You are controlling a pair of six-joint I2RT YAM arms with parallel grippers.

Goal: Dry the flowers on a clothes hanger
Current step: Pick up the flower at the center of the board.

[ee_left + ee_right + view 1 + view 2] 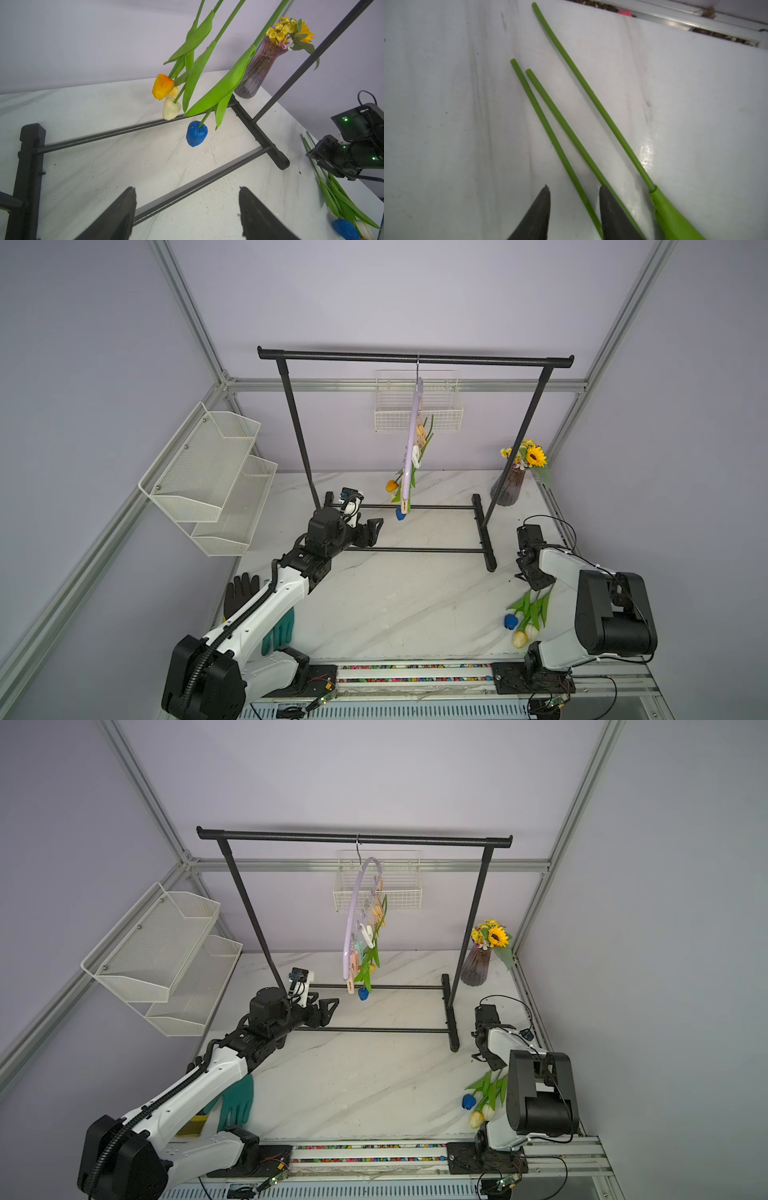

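The lilac clothes hanger [412, 443] [351, 923] hangs by its hook from the rack bar, edge-on. Several flowers are pinned to it head down: orange [163, 86], cream [171, 109] and blue [196, 134] heads. Three more flowers [530, 610] [488, 1088] lie on the table at the right. My left gripper [376, 531] [187, 188] stands open and empty, well above the rack's base, left of the hung flowers. My right gripper [575, 187] points down at the loose stems. Its jaws stand apart astride one stem [542, 116], not pinching it.
The black garment rack [415, 358] spans the back, its base bars [187, 187] on the table under my left gripper. A dark vase with sunflowers [509, 487] stands back right. White wire baskets [208, 477] [417, 406] hang on the walls. Gloves [241, 593] lie front left.
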